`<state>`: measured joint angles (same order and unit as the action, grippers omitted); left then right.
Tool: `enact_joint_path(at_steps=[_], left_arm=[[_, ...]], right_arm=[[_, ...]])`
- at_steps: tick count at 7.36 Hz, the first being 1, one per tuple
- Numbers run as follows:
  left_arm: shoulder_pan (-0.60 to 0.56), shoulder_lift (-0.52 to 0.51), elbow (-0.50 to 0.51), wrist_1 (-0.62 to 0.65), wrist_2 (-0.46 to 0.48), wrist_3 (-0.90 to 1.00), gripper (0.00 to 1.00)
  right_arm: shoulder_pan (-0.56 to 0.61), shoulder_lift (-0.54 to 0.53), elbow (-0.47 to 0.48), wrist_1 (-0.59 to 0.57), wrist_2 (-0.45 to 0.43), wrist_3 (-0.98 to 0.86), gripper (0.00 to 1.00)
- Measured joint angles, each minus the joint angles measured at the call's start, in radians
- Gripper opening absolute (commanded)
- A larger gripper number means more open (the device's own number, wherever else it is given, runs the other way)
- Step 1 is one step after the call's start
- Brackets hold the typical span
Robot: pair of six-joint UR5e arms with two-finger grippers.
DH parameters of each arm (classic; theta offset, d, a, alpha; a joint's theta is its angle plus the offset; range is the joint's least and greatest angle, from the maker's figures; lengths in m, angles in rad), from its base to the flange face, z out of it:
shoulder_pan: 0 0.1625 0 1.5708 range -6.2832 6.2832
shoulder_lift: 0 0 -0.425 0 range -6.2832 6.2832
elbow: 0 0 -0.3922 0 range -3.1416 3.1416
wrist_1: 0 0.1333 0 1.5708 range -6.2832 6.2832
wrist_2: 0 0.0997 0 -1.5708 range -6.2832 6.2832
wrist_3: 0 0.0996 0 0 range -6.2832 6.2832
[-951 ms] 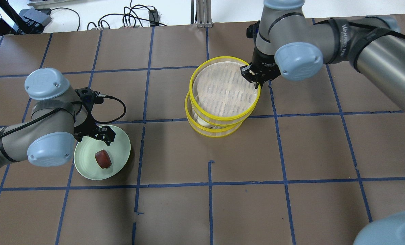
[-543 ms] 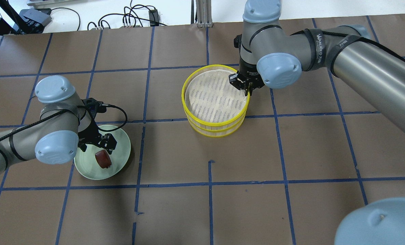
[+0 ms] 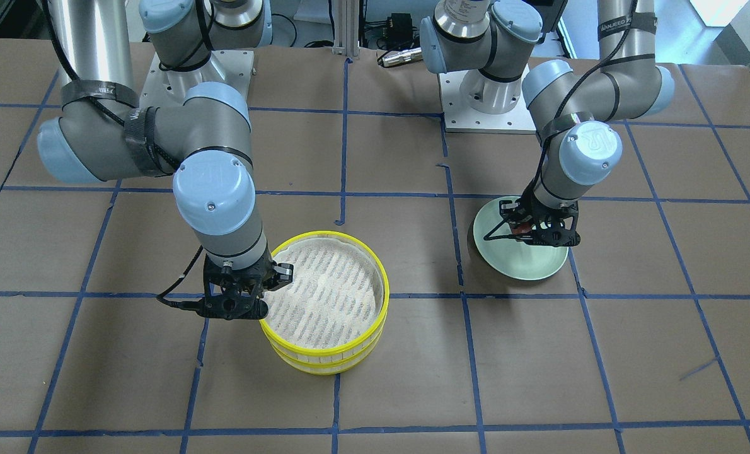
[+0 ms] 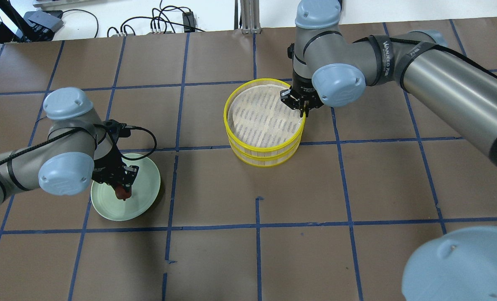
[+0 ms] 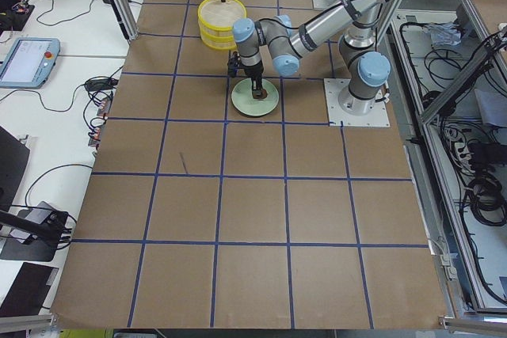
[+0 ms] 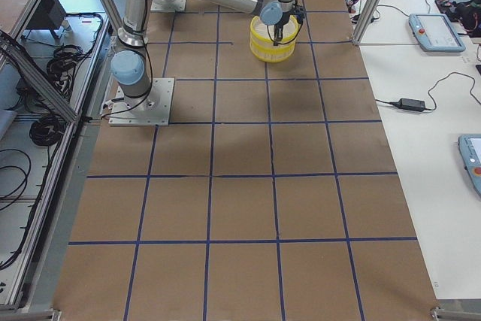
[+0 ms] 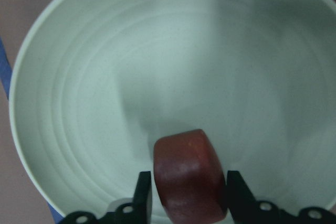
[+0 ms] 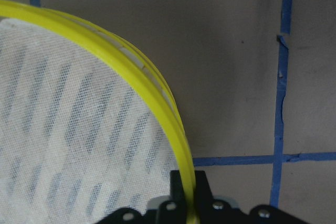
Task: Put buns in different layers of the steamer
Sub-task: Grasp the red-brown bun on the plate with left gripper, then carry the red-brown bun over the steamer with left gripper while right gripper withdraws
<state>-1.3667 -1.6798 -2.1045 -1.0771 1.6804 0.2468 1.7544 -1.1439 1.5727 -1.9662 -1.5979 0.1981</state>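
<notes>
The two steamer layers stand stacked mid-table, the upper layer (image 4: pixel 265 147) squarely on the lower layer (image 4: pixel 265 162). My right gripper (image 4: pixel 303 109) is shut on the upper layer's yellow rim (image 8: pixel 157 103) at its far right side. The upper layer's cloth base (image 3: pixel 324 296) is bare. The white bun is hidden. The reddish-brown bun (image 7: pixel 189 177) rests on the pale green plate (image 4: pixel 146 194). My left gripper (image 7: pixel 189 198) is down on the plate, its fingers (image 7: pixel 144 192) pressed to both sides of the bun.
The brown table carries a blue tape grid. Cables and a metal post (image 4: pixel 248 16) lie beyond its far edge. Both arm bases (image 3: pixel 488 94) stand at the robot's side. The plate (image 3: pixel 526 268) sits about one plate-width from the steamer (image 3: pixel 324 366).
My right gripper has lowered the upper layer from a tilted, offset pose squarely onto the lower one, covering the white bun. My left gripper has come down around the reddish-brown bun and closed.
</notes>
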Motion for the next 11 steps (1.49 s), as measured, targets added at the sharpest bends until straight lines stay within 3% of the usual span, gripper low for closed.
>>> enact_joint_path(at_steps=[2,4,5,7,8,10,11], left_arm=[[-0.051,0.086,0.159,-0.129,-0.078,-0.016,0.04],[-0.161,0.069,0.345,-0.227,-0.131,-0.111,0.04],[-0.229,0.032,0.412,-0.241,-0.149,-0.195,0.04],[-0.358,-0.076,0.48,-0.151,-0.212,-0.408,0.09],[-0.41,-0.136,0.489,-0.062,-0.265,-0.523,0.45],[-0.487,-0.238,0.493,0.109,-0.352,-0.691,1.0],[-0.508,-0.262,0.494,0.159,-0.365,-0.718,1.0]], right_arm=[[0.0,-0.001,0.002,0.001,0.001,0.01,0.82],[-0.001,-0.001,0.009,-0.001,0.0,0.008,0.92],[-0.003,-0.003,0.01,-0.002,0.0,0.001,0.92],[-0.056,-0.032,0.008,0.004,0.002,-0.078,0.97],[-0.105,-0.077,0.009,0.029,0.008,-0.123,0.99],[-0.185,-0.228,0.003,0.173,0.021,-0.184,1.0],[-0.203,-0.307,-0.001,0.246,0.051,-0.203,1.0]])
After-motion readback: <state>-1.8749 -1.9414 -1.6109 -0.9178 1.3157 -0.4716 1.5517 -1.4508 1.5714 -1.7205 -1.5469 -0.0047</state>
